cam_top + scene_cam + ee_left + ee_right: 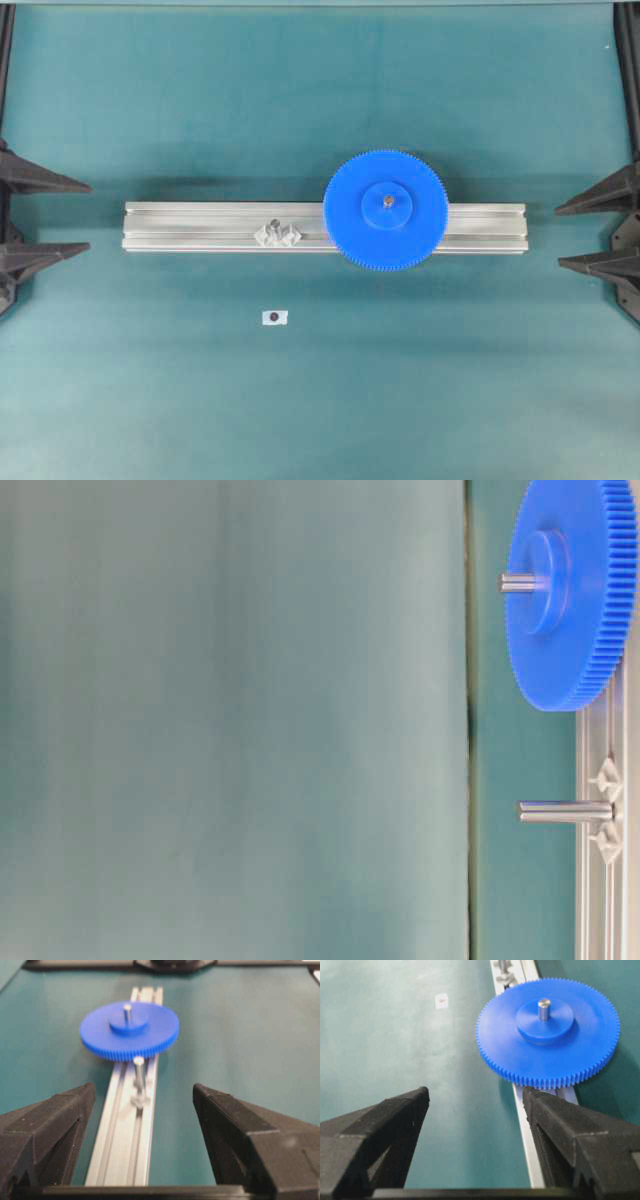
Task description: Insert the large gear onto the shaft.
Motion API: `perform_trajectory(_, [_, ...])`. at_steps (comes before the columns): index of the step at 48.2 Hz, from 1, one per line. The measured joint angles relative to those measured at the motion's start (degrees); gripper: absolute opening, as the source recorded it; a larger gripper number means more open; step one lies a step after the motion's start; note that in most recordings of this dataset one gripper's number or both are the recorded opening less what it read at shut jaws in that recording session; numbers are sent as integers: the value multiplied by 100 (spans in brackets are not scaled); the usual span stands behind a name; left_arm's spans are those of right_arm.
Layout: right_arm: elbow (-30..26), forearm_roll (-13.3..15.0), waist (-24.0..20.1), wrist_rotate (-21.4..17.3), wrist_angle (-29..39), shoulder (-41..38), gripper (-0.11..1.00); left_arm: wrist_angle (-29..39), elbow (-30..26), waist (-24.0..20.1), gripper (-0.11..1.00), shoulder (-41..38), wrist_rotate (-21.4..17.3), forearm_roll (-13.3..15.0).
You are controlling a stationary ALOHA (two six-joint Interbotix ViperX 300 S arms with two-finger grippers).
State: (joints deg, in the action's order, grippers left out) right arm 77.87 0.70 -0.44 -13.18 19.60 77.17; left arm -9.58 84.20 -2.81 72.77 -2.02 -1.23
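Observation:
The large gear, a bright-blue toothed disc, lies flat on the aluminium rail. The shaft pokes up through its raised hub. The table-level view shows the gear seated with the shaft tip sticking out. My left gripper is open at the left edge, well apart from the gear. My right gripper is open at the right edge, well apart from the gear. Neither holds anything.
A second bare pin stands on a small silvery mount on the rail, left of the gear and in line with my left gripper. A small white sticker lies on the green mat in front of the rail.

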Motion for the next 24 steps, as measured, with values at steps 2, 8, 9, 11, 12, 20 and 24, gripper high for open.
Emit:
perform_trajectory(2, [0, 0, -9, 0, 9, 0, 83, 0, 62, 0, 80, -18, 9, 0])
perform_trajectory(8, [-9, 0, 0, 0, 9, 9, 83, -18, 220, 0, 80, -26, 79, 0])
perform_trajectory(9, [0, 0, 0, 0, 9, 9, 83, -18, 246, 0, 80, -26, 123, 0])
perform_trajectory(11, [-9, 0, -9, 0, 9, 0, 83, -26, 290, 9, 80, -18, 167, -9])
perform_trajectory(12, [-9, 9, -9, 0, 9, 9, 83, -35, 308, 0, 80, -18, 193, 0])
perform_trajectory(20, [0, 0, 0, 0, 9, 0, 83, -53, 721, 0, 80, -26, 229, -9])
perform_trajectory(24, [-9, 0, -9, 0, 9, 9, 83, -70, 809, 0, 80, -26, 220, 0])
